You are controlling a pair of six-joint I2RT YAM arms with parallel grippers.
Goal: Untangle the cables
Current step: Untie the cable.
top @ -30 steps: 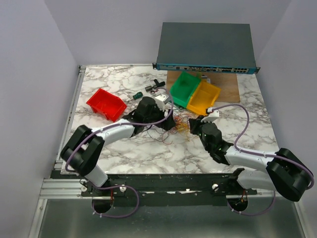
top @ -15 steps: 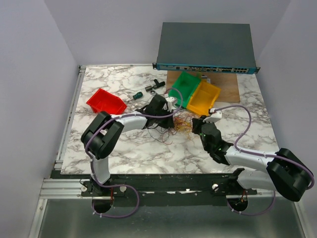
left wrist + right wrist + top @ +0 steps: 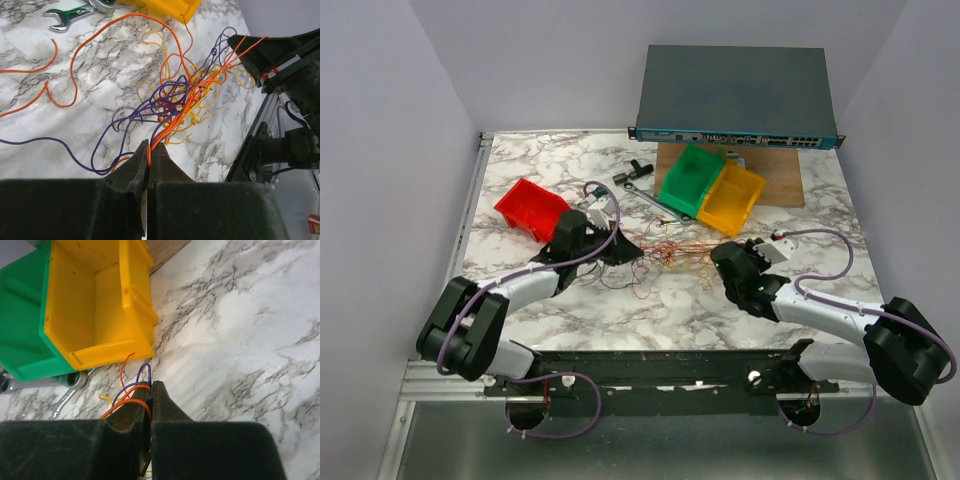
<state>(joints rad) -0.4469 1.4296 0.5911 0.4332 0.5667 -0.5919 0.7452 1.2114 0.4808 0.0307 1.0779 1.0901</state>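
Marble tbl (image 3: 540, 155), L gripper (image 3: 148, 145), R gripper (image 3: 151, 385) clamp cables (image 3: 195, 92), prob. taut

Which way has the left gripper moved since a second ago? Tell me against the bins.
Yes: the left gripper, shut on the cables, has pulled back left, away from the green bin and toward the red bin.

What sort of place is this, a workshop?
Probably a robotics lab test bench: two robot arms bolted to a marble-patterned table walled in by plain panels, with plastic bins, a wrench and tangled thin wires as practice items.
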